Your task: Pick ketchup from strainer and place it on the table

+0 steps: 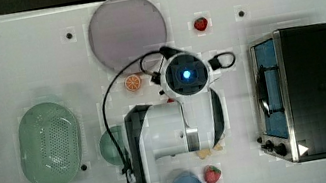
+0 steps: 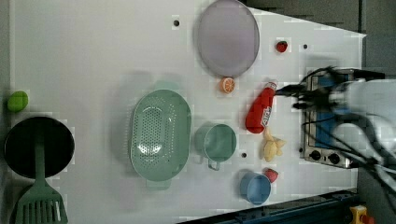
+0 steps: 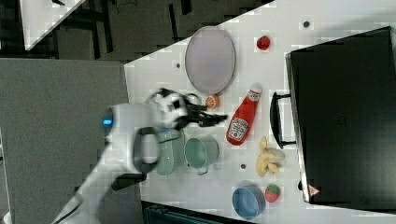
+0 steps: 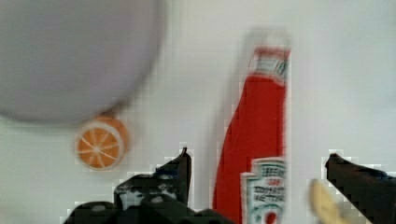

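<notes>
The big flat white tabletop (image 2: pixel 93 51) now carries the small red squeeze bottle of ketchup with its white cap and label (image 2: pixel 260 109), lying on its side, well clear of the pale green oval perforated plastic strainer (image 2: pixel 160 135). So the main job looks done: bottle out, bottle down on the table. The black two-fingered gripper (image 4: pixel 257 163) hangs over it with its fingers spread wide either side of the bottle's body, gripping nothing. What's left, I'd judge, is just for the arm to back away.

Containers, biggest first. The dark toaster oven with silver front (image 1: pixel 320 89) sits at the top view's right; its inside can't be made out. The round grey-lilac plate (image 2: pixel 227 37) is bare, with a small orange slice (image 2: pixel 227 85) just beside its edge. The strainer is empty, holes showing right across its bottom. The round green cup with a handle (image 2: pixel 215 142), beside the strainer, shows nothing in it. The small blue bowl (image 2: pixel 255 188) looks empty too, a red strawberry (image 2: pixel 271 175) touching its rim outside. Pale yellow peeled-banana pieces (image 2: pixel 272 145) lie loose just beside the bottle's base
</notes>
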Action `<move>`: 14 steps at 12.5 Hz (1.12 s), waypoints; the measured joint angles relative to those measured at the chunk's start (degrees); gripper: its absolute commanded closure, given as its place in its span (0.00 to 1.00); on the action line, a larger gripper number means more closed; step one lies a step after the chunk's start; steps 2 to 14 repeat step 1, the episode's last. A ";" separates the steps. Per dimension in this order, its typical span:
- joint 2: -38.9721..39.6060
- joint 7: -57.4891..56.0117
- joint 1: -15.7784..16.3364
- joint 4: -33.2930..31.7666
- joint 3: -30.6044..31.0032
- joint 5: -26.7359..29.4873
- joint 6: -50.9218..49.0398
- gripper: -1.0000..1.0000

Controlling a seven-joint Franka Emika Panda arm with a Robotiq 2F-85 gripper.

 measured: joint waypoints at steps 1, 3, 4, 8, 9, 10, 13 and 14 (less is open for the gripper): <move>-3.40 0.27 0.03 3.13 0.07 0.02 -5.37 0.00; -3.40 0.27 0.03 3.13 0.07 0.02 -5.37 0.00; -3.40 0.27 0.03 3.13 0.07 0.02 -5.37 0.00; -3.40 0.27 0.03 3.13 0.07 0.02 -5.37 0.00; -3.40 0.27 0.03 3.13 0.07 0.02 -5.37 0.00; -3.40 0.27 0.03 3.13 0.07 0.02 -5.37 0.00; -3.40 0.27 0.03 3.13 0.07 0.02 -5.37 0.00; -3.40 0.27 0.03 3.13 0.07 0.02 -5.37 0.00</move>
